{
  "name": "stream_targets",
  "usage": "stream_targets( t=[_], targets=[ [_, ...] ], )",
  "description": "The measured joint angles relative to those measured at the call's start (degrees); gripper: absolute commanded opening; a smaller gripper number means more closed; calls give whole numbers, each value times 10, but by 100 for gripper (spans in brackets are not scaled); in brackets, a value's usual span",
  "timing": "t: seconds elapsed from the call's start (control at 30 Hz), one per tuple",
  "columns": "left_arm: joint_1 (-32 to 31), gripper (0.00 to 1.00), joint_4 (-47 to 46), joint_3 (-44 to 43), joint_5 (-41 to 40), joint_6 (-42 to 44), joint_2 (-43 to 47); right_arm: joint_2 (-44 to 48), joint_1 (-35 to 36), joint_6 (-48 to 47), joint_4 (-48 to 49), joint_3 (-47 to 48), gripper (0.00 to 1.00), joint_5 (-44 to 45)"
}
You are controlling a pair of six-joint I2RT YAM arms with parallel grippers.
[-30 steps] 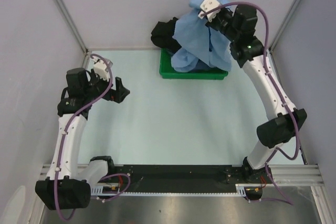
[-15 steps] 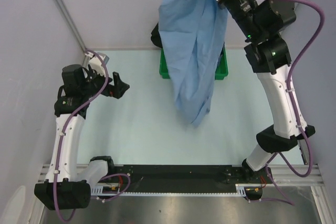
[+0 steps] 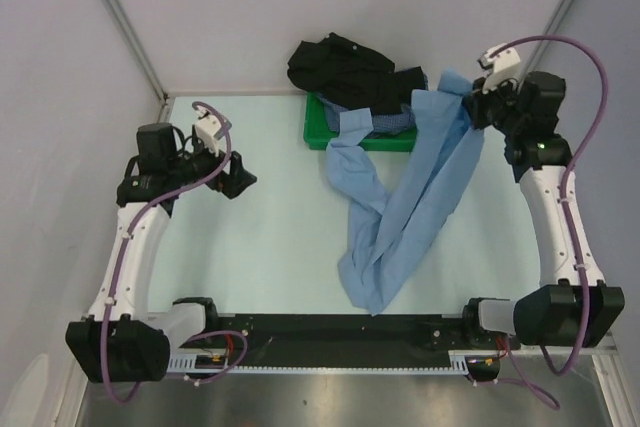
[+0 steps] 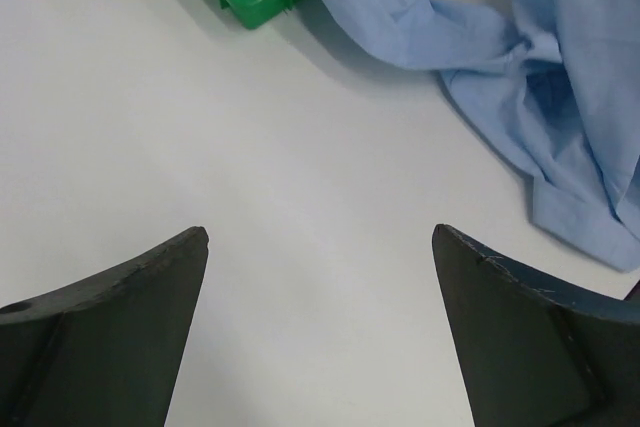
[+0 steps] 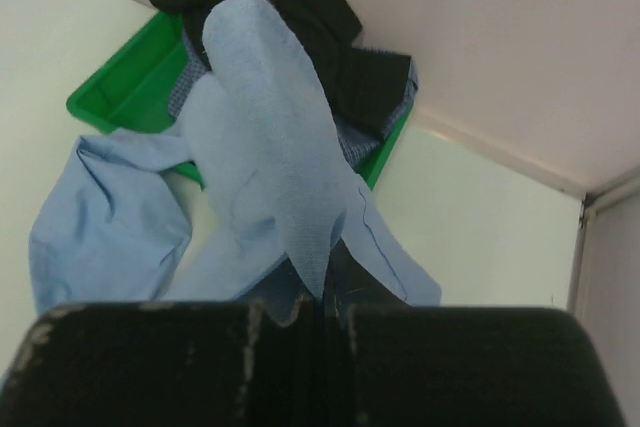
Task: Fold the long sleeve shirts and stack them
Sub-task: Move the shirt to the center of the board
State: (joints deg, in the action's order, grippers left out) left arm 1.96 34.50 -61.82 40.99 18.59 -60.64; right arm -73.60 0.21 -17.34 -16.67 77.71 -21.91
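Cloth of the light blue shirt (image 3: 430, 197) lies strung out across the table (image 3: 270, 247) in one long, rumpled band. Its far end is pinched up in the right claw (image 3: 468, 99) at the far right. Its loose end is spread on the surface near the front edge, about midway between the two arm bases. The long axis thus runs on a slant from far right to near centre, and a side fold bends off toward the green tray (image 3: 365, 143) and touches its near wall. The right claw is clamped tight on the shirt, and its wrist view shows a tongue of blue fabric rising from between the closed fingers. The left claw (image 3: 238, 175) stands wide apart and holds nothing, hanging over bare table on the left side. From there the shirt lies off to its right, the side fold being the closest part and the loose end lying farther toward the front. Since the right arm is occupied, the free left arm looks best placed to take a second hold, probably reaching rightward across the axis to spread the cloth flat. By count there are three shirts. The blue one is on the table, the checked shirt (image 3: 385, 125) is in the tray, and the black shirt (image 3: 345, 67) is heaped over the tray's far edge. There is one tray, and nothing is folded or stacked yet.
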Motion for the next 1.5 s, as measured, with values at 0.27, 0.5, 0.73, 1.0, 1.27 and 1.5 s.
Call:
stream_targets(
  t=[0.27,0.5,0.73,1.0,1.27,1.5],
  targets=[
    [-50,99,28,25,-1,63,-31,145,-268,-118,-126,-144,0,-111],
    [-60,99,19,29,17,59,-57,185,-303,-53,-165,-72,0,-275],
    [-62,99,-23,29,10,19,-30,158,-129,182,56,135,0,-276],
    [-62,99,-100,43,-6,-63,34,-29,96,235,150,495,0,-151],
    [-51,99,-137,68,-23,-120,43,-158,237,171,167,647,0,-35],
    [-43,99,-155,86,-28,-141,45,-184,279,131,227,639,0,31]
  ],
)
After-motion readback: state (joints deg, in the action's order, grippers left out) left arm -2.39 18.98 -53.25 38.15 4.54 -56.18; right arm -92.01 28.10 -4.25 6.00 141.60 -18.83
